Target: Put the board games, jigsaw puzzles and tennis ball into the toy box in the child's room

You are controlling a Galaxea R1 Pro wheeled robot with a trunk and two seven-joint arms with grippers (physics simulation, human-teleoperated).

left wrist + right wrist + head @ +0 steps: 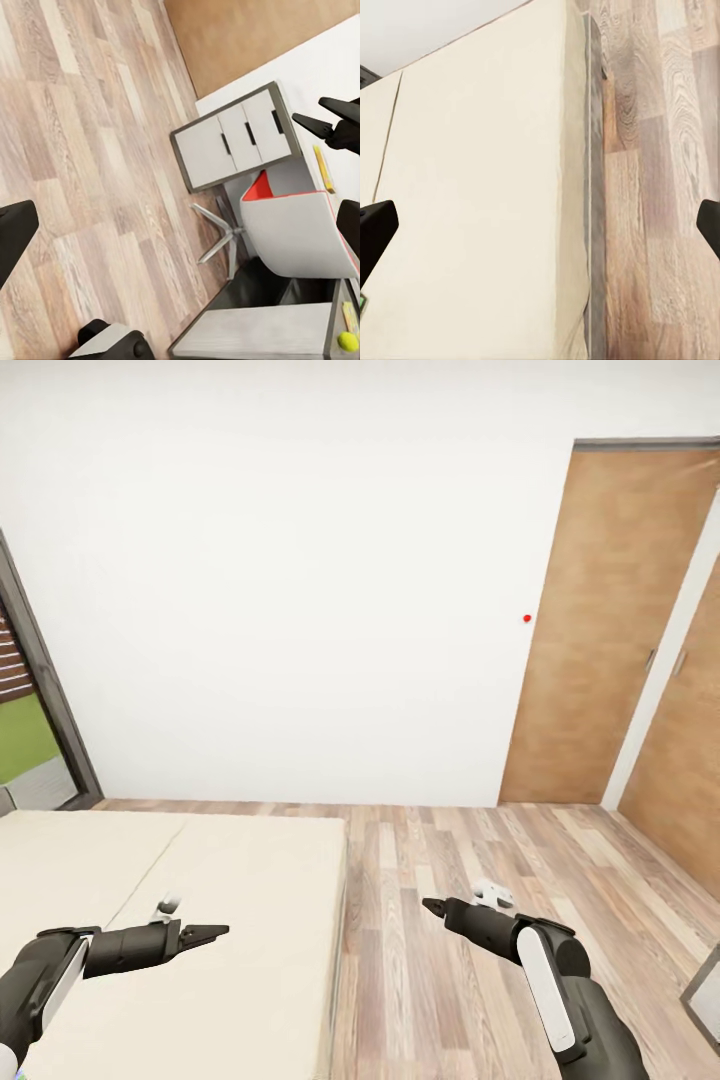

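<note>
The bed (230,920) with its beige mattress lies at the lower left of the head view, and only a small corner of a game box shows on the part I see. My left gripper (208,935) hovers over the mattress, open, its fingers (15,236) spread wide and empty. My right gripper (432,906) hangs over the plank floor beside the bed, open, fingers (376,229) far apart. In the left wrist view the table's (255,334) pale top shows, with the tennis ball (346,341) on it. A tiny green patch (362,304) sits on the mattress at the left border of the right wrist view.
A white wall stands ahead with wooden doors (610,620) at the right and a dark-framed window (30,700) at the left. A grey drawer cabinet (229,139) and a white and red swivel chair (292,229) stand by the table.
</note>
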